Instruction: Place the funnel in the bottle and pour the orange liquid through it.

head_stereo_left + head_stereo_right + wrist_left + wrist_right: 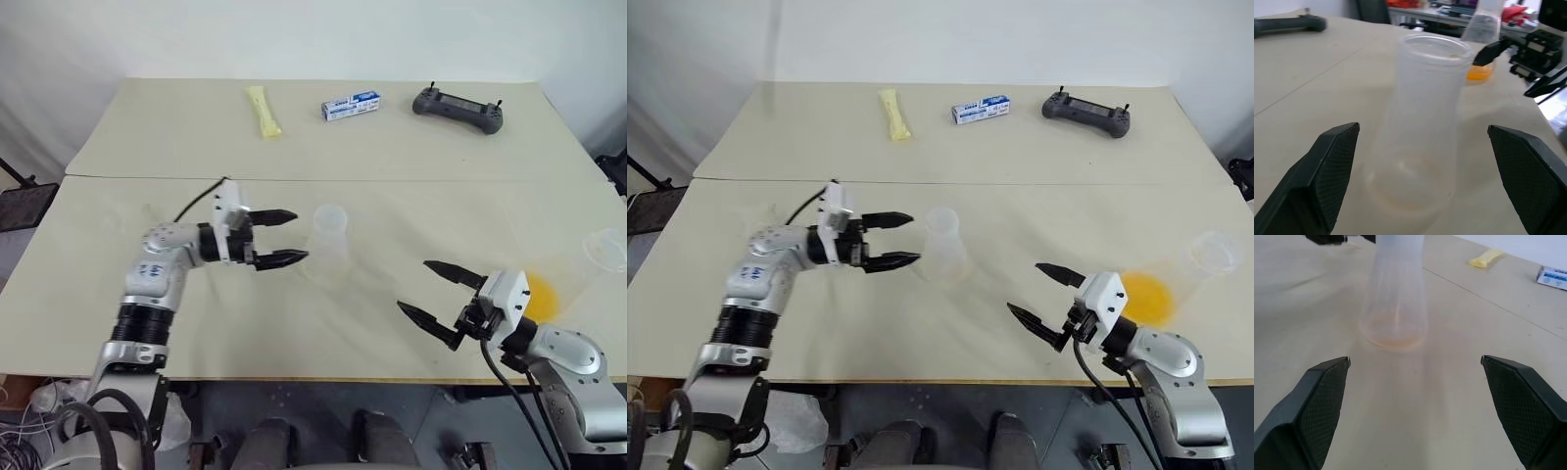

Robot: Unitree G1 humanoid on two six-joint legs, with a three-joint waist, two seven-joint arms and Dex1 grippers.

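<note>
Bottle point(328, 245): clear plastic, wide rounded base tapering to a narrow round-rimmed neck; stands upright at mid-table, long axis vertical, mouth up.
Orange liquid point(1144, 294): translucent yellow-orange pool seen through clear plastic, near the table's right edge, well apart from the bottle.
Left gripper point(289, 237): fingers spread wide, empty, just beside the bottle, pointing level toward it.
Right gripper point(429, 289): fingers spread wide, empty, between bottle and orange liquid.
Surface: pale beige table point(176, 284) with a seam across it.
Room: white wall behind.

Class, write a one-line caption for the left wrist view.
Open left gripper faces the upright clear bottle on the table.
</note>
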